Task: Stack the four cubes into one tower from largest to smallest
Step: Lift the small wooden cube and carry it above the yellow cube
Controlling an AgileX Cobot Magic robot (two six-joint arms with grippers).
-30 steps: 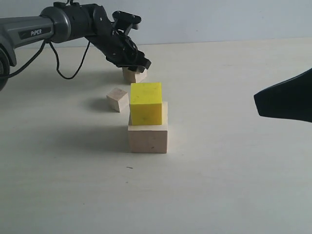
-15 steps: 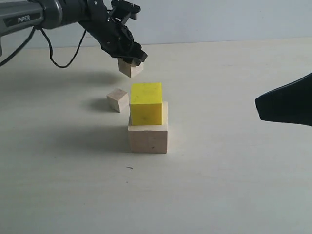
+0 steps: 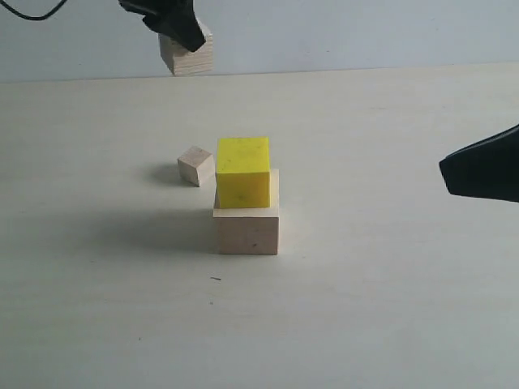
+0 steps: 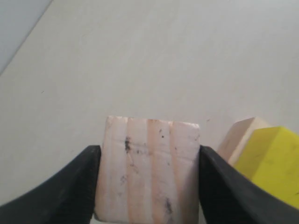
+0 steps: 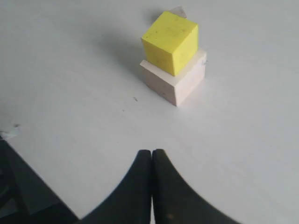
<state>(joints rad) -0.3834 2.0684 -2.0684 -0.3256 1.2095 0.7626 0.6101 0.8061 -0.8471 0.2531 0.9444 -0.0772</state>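
The bright yellow cube [image 3: 242, 171] sits on the large pale wooden cube [image 3: 246, 229] in the middle of the table; both show in the right wrist view, yellow cube [image 5: 170, 42] over large cube [image 5: 180, 84]. The smallest pale cube [image 3: 195, 165] rests on the table just behind and left of them. High at the back left, my left gripper [image 3: 183, 34] is shut on the layered plywood cube [image 3: 188, 55], lifted well above the table; the plywood cube [image 4: 149, 168] fills the space between the black fingers [image 4: 70, 186]. My right gripper [image 5: 152, 154] is shut with nothing in it, off to the right.
The pale table [image 3: 365, 308] stretches around the stack. A grey wall [image 3: 365, 32] stands behind the table's far edge. The right arm's black body [image 3: 482, 170] hangs at the right edge of the exterior view.
My left gripper has lifted the plywood cube off the table and carried it up and slightly left. The right gripper drew back a little to the right.
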